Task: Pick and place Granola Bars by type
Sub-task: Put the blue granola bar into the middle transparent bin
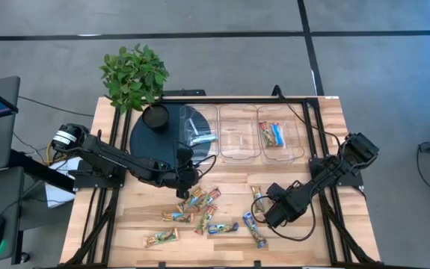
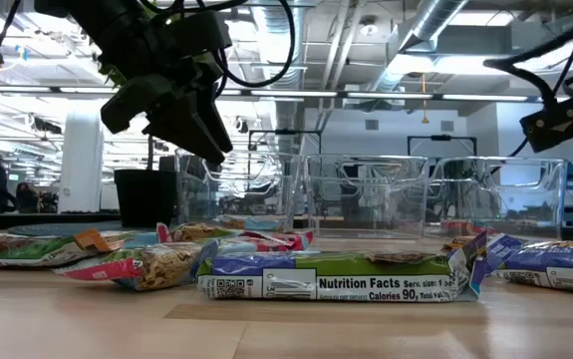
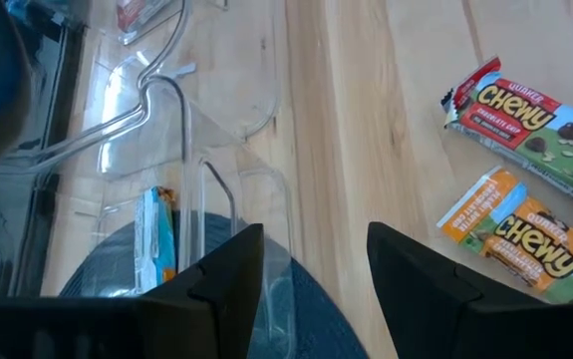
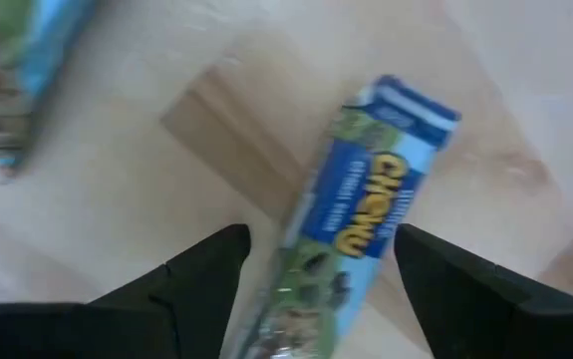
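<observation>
Sitting along the table's far edge: three bins (image 1: 238, 134).

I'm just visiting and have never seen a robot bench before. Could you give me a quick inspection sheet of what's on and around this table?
Surface: wooden table, dark frame rails along its sides.
Job's things: granola bars scattered on the front half; some already lie in the right bin and the left bin; the middle bin looks empty.
Clutter: potted plant and a dark round mat at the back left.
Grippers: left gripper open, empty, near the left bin; right gripper open, straddling a blue bar.
Cables: black cable looping beside the right arm.
Surroundings: grey floor, a monitor at the left edge.
</observation>
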Motion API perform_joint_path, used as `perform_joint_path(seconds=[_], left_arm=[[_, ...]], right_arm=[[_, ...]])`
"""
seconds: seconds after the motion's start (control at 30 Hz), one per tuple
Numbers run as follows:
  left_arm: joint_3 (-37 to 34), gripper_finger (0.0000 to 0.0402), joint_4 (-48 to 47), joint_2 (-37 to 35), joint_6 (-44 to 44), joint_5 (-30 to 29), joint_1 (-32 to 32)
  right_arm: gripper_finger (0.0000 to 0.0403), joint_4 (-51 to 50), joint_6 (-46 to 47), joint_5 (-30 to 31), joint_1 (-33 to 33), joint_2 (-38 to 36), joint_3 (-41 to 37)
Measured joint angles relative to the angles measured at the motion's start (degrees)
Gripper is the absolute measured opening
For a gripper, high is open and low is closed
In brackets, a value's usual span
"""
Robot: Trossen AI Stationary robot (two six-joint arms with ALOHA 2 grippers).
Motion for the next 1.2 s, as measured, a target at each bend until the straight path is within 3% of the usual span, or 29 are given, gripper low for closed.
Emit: perform_joint_path(seconds=[0.67,1.2], left_arm=[[0.0,0.0176,0.1,0.0,0.0,0.2,0.0],[0.0,0.0176,0.2,0.0,0.0,0.3,0.0]], right_arm=[[0.0126,4.1,-4.1,-0.3,1.0,0.2,0.1],[0.0121,5.8,-7.2,0.5,1.5,0.2,0.1]])
